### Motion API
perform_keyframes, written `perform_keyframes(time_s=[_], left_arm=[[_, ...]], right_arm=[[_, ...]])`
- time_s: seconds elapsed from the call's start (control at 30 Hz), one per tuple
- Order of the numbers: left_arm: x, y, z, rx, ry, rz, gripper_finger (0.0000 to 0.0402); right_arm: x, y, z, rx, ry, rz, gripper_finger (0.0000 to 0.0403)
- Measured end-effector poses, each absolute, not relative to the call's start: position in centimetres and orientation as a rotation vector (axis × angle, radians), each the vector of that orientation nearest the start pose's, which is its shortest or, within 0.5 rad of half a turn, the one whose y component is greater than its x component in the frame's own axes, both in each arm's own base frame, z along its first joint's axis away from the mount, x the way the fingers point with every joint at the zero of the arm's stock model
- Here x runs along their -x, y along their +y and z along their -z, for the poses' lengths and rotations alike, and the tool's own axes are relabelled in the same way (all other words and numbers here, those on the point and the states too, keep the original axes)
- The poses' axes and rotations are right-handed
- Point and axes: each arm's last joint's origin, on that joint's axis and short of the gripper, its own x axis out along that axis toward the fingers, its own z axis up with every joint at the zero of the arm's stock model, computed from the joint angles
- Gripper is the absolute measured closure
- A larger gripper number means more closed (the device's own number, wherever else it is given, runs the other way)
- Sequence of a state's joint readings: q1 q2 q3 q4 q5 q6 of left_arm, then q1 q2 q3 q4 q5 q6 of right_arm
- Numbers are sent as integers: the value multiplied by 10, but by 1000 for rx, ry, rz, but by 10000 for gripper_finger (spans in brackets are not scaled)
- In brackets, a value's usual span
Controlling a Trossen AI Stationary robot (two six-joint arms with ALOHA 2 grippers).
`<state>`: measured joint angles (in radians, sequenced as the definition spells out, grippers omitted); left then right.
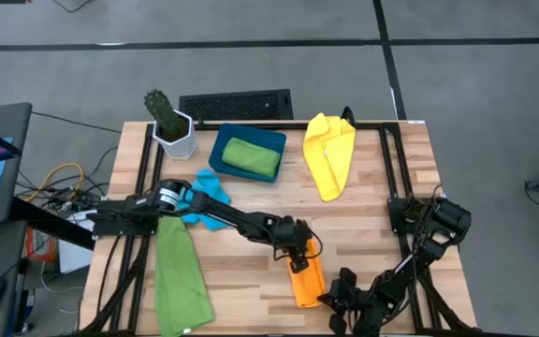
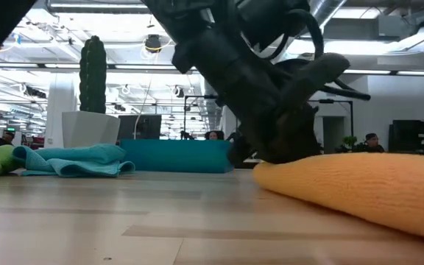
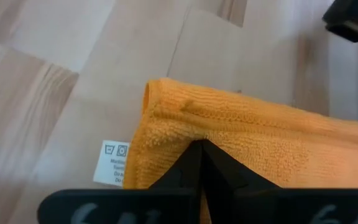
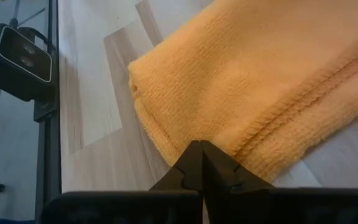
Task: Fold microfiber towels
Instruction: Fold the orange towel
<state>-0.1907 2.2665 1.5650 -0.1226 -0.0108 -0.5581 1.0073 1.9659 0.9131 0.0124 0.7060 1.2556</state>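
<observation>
An orange towel [image 1: 307, 281], folded into a narrow strip, lies flat on the wooden table near its front edge. It also shows in the low view [image 2: 359, 184]. My left gripper [image 1: 298, 255] is shut at the strip's far end. My right gripper [image 1: 333, 298] is shut at its near end. A green towel [image 1: 181, 281] lies at the front left, its near end over the table edge. A sky-blue towel [image 1: 204, 197] lies crumpled under my left arm. A yellow towel [image 1: 330, 154] lies at the far right. Another green towel [image 1: 251, 157] lies folded in the teal tray [image 1: 221, 150]. My left gripper [image 3: 201, 144] is shut on the orange towel near its far end [image 3: 185, 127], beside the corner with the white care label [image 3: 114, 163]. The fingers come from above, slanting down. The towel lies flat on the table. My right gripper [image 4: 201, 144] is shut on the orange towel's stitched long edge [image 4: 229, 146], near the corner at its near end. The fingers slant down from the table's near right. The towel lies flat on the table. I cannot tell how many layers are held.
A potted cactus [image 1: 171, 126] stands at the far left beside the tray. A black grille [image 1: 237, 105] lies beyond the far edge. Black frame rails [image 1: 396, 159] run along the table's left and right sides. Bare wood shows between the orange and yellow towels.
</observation>
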Motion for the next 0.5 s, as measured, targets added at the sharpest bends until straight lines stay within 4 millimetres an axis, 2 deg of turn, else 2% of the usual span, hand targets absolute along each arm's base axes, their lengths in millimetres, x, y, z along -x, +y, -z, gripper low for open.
perform_keyframes(time_s=[0.13, 0.27, 0.3, 0.5], left_arm=[[-473, -91, -124, 458, 842, -29, 401], [-472, -94, -124, 463, 848, -11, 401], [-473, -94, -123, 464, 848, -11, 401], [-474, -94, -120, 460, 840, -18, 401]], right_arm=[[-197, 278, -92, -404, 662, 173, 384], [-197, 283, -129, -398, 450, 159, 384], [-198, 283, -133, -381, 413, 165, 384], [-229, 278, -124, -278, 387, 109, 385]])
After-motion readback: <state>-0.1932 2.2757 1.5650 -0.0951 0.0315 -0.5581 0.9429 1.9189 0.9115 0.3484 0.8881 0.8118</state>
